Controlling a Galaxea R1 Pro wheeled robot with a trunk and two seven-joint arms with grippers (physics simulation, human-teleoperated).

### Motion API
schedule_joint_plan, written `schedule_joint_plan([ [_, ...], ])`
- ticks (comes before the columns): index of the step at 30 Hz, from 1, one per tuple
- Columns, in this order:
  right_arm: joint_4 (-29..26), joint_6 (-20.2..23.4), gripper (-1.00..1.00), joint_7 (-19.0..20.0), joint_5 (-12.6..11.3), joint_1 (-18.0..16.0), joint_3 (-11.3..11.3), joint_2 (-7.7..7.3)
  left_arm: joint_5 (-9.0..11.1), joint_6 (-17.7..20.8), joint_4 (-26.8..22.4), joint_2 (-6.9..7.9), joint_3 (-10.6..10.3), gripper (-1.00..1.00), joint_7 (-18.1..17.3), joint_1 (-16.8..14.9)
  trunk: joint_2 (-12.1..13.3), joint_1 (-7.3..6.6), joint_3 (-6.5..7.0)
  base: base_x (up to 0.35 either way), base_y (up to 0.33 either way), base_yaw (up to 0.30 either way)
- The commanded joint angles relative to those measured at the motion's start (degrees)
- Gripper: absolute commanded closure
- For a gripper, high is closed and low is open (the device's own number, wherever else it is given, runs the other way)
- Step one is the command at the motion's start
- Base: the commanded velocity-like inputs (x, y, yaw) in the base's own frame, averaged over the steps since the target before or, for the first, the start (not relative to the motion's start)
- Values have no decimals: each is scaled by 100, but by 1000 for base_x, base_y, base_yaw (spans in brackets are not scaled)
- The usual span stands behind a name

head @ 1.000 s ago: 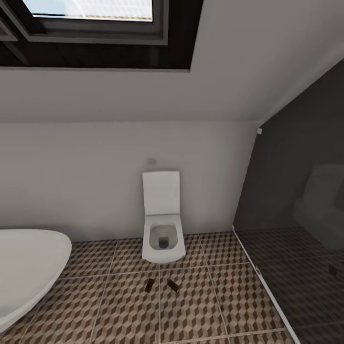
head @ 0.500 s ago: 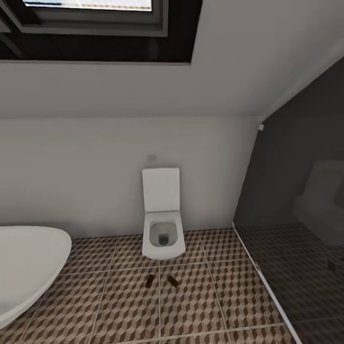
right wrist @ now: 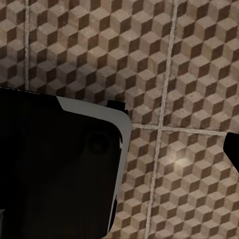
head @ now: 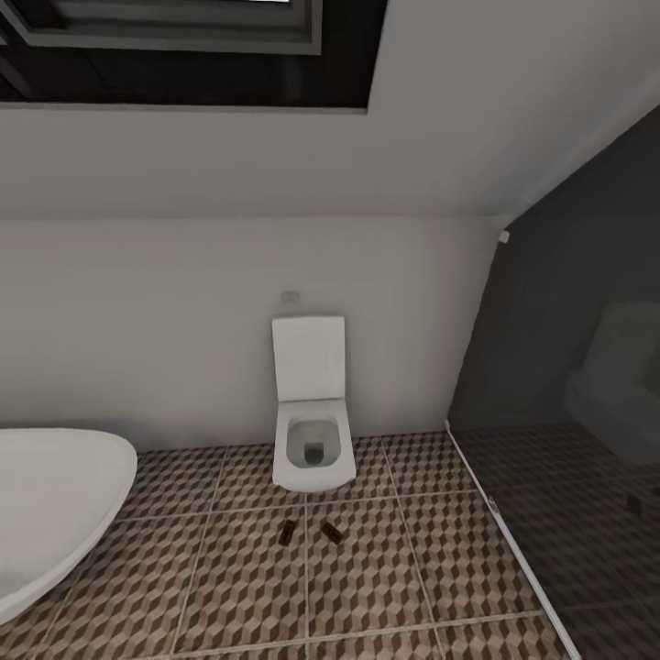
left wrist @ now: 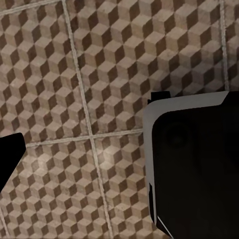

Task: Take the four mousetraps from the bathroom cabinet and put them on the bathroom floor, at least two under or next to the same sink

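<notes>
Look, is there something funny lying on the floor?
Yes. Two mousetraps lie on the bathroom floor just in front of the toilet, skewed at different angles. No sink is near them.

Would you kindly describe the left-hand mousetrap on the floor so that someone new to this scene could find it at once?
Start at the white toilet against the back wall, with the bathtub off to its left. On the patterned bathroom floor just in front of the bowl lie two small dark brown mousetraps. The one meant lies nearly lengthwise away from the camera, left of the grout line, while its neighbour is angled diagonally.
</notes>
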Motion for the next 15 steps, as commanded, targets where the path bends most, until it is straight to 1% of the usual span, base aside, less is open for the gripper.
schedule_joint_plan([
  [1, 7, -18, -100, 28, -60, -5, 38, 0, 17, -13, 4, -2, -38, -100, 8, -3, -12, 3, -15, 0, 0, 0],
  [15, 2, -37, -100, 26, -54, -5, 44, 16, 17, -19, 5, 5, -45, -100, 6, -3, -12, 3, -26, 0, 0, 0],
])
